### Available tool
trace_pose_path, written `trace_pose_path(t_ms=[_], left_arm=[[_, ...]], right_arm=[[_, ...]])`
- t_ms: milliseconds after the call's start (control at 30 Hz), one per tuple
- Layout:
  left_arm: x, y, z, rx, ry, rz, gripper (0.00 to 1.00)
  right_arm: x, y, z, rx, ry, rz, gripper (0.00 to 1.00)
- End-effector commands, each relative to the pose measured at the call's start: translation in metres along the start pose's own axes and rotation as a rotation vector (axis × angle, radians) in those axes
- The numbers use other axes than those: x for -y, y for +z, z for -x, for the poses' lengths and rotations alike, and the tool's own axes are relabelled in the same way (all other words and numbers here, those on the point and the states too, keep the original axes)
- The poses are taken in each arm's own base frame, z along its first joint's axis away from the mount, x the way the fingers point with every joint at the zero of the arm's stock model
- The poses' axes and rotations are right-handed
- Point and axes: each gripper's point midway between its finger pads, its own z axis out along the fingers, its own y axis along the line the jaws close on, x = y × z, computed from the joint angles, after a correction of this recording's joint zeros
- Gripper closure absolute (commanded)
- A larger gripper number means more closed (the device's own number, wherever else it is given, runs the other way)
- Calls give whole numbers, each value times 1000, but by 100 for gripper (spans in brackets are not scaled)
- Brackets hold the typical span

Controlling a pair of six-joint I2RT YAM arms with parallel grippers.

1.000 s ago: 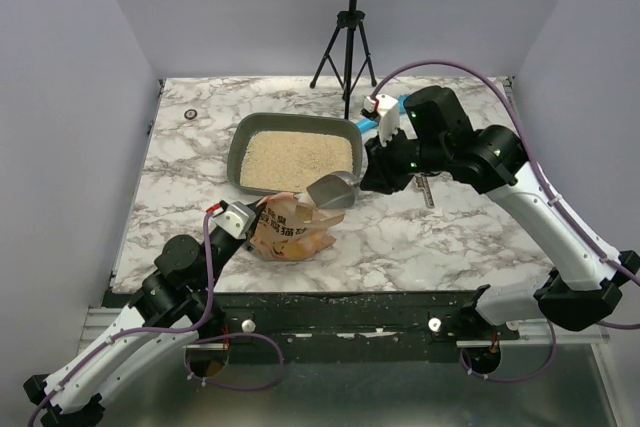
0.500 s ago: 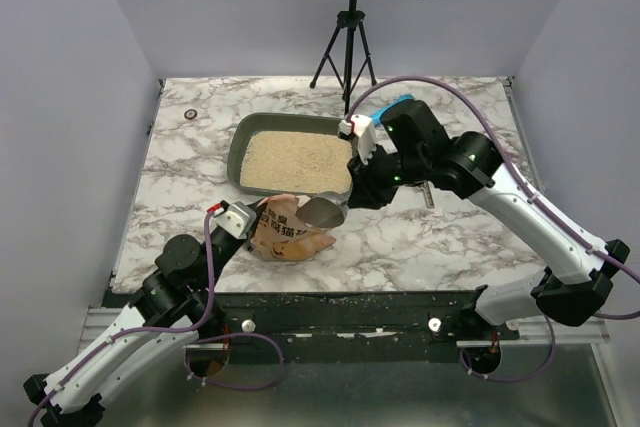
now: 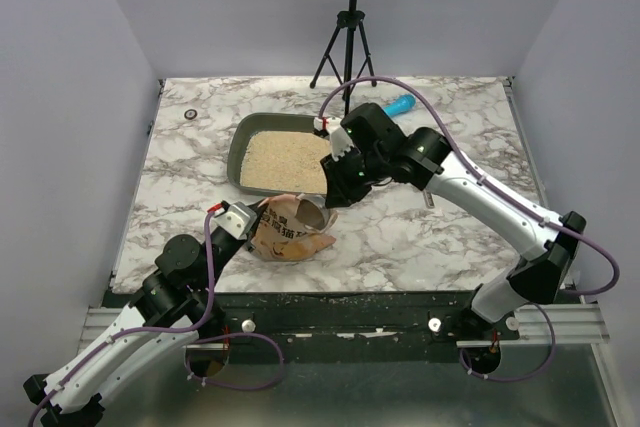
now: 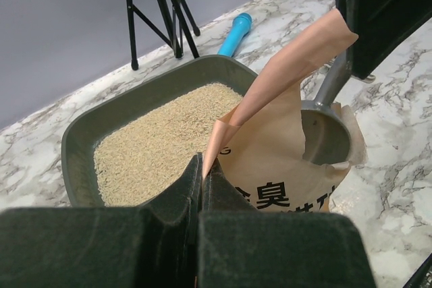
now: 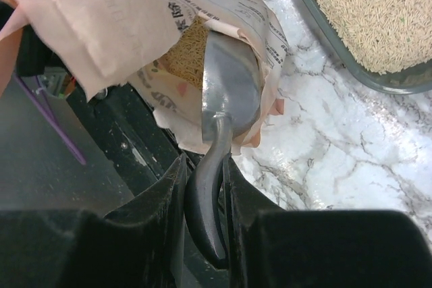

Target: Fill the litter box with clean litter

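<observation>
- 2 end effectors are engaged. The left end effector [image 4: 201,168] has its fingers together, pinching the raised edge of the orange-pink bag [image 4: 270,173]. From above, its tips are lost behind the bag's crumpled top.
- The right end effector [image 5: 206,170] is clamped on the dark handle of the silver scoop [image 5: 233,89]. The handle's lower end sinks into shadow between the fingers.
- Top view: the right arm covers the near right corner of the litter box [image 3: 238,152] and the handle of the scoop.
- Left wrist view: the right end effector is cut off by the upper right frame corner. Only a black block above the scoop handle shows.
- The scoop bowl sits tilted in the bag's mouth. Its leading edge is down inside and out of sight. The part of the bowl that shows is bare metal.
- The bag lies on the marble tabletop [image 3: 430,237] just in front of the litter box; I cannot tell whether they touch. Beige granules show inside it past the scoop's edge, but the fill level is not readable.
- The litter box stands mid-tabletop, beyond the bag. Clean litter [image 3: 290,159] covers its floor wall to wall, below the rim.
- 1 blue cylinder [image 3: 400,105] lies beyond the box's far right corner, near the tripod [image 3: 345,47] feet.
</observation>
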Motion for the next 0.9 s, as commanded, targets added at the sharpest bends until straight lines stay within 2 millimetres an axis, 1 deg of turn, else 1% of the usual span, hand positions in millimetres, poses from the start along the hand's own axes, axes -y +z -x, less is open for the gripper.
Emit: trace_pose_path(t_ms=[0,100,233,300,367,400,467,600,667,867], left_arm=[[-4,-3,32,91,-29,6,100],[-2,-2,30,86,-29,-6,100],[1,-2,30,86,-30,-18,100],[0,-2,30,86,-30,-15,100],[0,-2,29,84,-29,-15,100],[0,-2,29,86,-28,-14,100],[1,-1,27,80,-26,-17,100],[1,-2,26,76,-15,-21,100],[1,-3,25,70,0,-26,100],[0,-6,26,58,23,-28,100]], right_arm=[[28,22,-9,-60,120,-156,100],[33,43,-28,-133,163,-149,99],[33,80,-55,-175,277,-37,100],[31,96,-64,-167,340,34,99],[27,107,-69,-142,397,103,100],[26,111,-72,-127,426,133,100],[25,118,-66,-41,474,205,99],[23,121,-71,69,600,302,99],[19,123,-72,136,633,358,99],[6,119,-53,292,715,538,99]])
